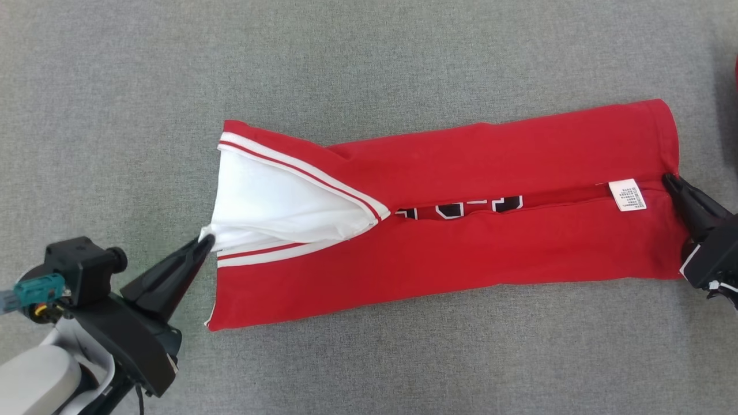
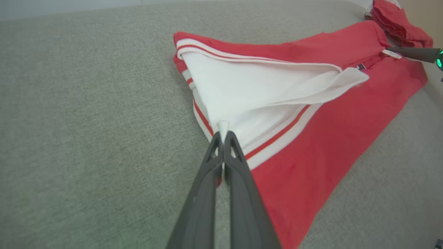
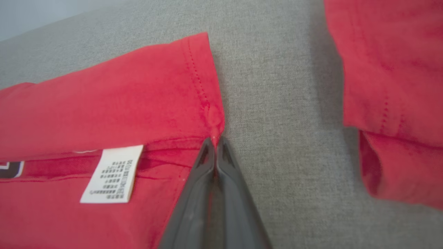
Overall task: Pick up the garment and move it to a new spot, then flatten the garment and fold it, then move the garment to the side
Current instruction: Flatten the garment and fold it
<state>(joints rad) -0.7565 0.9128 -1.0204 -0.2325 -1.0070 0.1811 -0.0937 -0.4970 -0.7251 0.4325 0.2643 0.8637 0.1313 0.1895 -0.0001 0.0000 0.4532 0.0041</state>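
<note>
1. Where the head view looks down, a grey surface (image 1: 369, 52) of woven fabric carries everything.
2. Garment (image 1: 519, 253): red, lying as a long band across the middle of the surface. Its 2 long sides are folded in and meet along a centre gap, where black-and-white print shows through.
3. White panel (image 1: 271, 202): at the garment's left end, bordered by white-and-red stripes. It stands up off the red cloth and tapers to 1 point toward the surface's left side.
4. Second red cloth (image 3: 391, 69): on the surface just past the garment's right end, apart from it, with grey showing between the 2.
5. Left gripper (image 1: 206, 241): fingers pressed together, pinching the tip of the white panel.
6. Right gripper (image 1: 670, 181): fingers pressed together, nipping the stitched hem at the middle of the garment's right end, where the 2 folded sides meet.
7. Label (image 1: 627, 195): white with small dark print, lying on the centre gap near the right gripper.
</note>
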